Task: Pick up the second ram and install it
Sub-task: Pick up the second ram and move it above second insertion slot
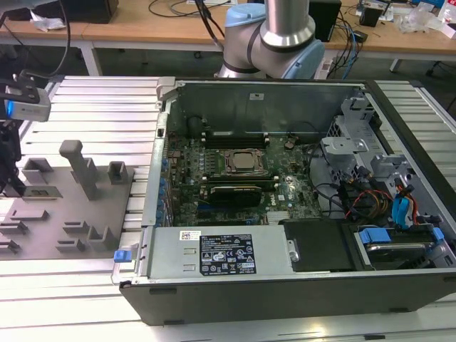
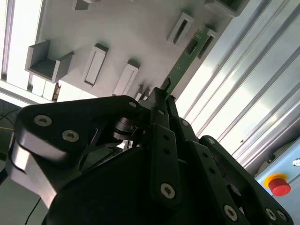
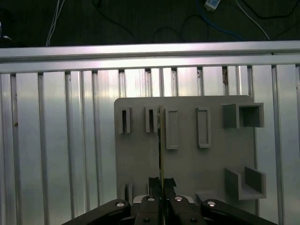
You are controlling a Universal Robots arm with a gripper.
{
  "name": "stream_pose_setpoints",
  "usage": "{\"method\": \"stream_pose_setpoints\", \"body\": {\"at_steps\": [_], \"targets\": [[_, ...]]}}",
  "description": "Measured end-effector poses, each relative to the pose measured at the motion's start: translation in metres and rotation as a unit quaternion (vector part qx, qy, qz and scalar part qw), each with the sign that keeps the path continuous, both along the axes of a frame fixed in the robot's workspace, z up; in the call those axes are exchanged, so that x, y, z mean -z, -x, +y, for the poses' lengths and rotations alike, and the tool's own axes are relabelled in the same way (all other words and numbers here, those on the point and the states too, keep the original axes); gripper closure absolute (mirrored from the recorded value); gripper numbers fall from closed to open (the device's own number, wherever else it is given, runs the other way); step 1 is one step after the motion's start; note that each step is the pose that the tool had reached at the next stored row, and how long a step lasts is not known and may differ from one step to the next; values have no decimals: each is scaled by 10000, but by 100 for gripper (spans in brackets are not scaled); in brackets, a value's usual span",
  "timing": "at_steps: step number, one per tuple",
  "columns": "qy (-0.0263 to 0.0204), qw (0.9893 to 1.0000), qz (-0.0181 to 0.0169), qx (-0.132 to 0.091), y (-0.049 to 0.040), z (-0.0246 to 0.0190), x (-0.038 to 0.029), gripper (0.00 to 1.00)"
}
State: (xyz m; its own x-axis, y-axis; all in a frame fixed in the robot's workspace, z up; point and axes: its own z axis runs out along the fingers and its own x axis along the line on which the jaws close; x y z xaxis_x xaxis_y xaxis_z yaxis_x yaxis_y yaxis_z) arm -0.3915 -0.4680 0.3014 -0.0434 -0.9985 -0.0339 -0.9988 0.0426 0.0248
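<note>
end of second ram [image 2: 185,58] hidden inside claw [image 2: 161,97], arm [image 1: 285,21] cropped

**Bright slats, black pincer**

Light comes from overhead, and I see it even and white across the ribbed metal surface [image 1: 92,299]. In the second wrist view the slats beside the grey fixture plate [image 2: 126,33] glare almost to white, while the pincer [image 2: 164,93] is a black mass with faint highlights. In the first wrist view the plate's pockets cast short soft shadows. The second ram [image 3: 161,140], clamped over the plate, shows as a thin dark edge. The computer case [image 1: 285,296] beside the plate is dim inside.
</note>
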Motion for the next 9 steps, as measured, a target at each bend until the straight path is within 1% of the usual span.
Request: {"method": "stream_pose_setpoints", "body": {"at_steps": [1, 2, 8, 9], "targets": [[-1, 10000, 0, 0, 0, 0, -11, 86], [-3, 10000, -1, 0, 0, 0, -47, 86], [-11, 10000, 0, 0, 0, 0, -129, 86], [-13, 10000, 0, 0, 0, 0, -151, 86]]}}
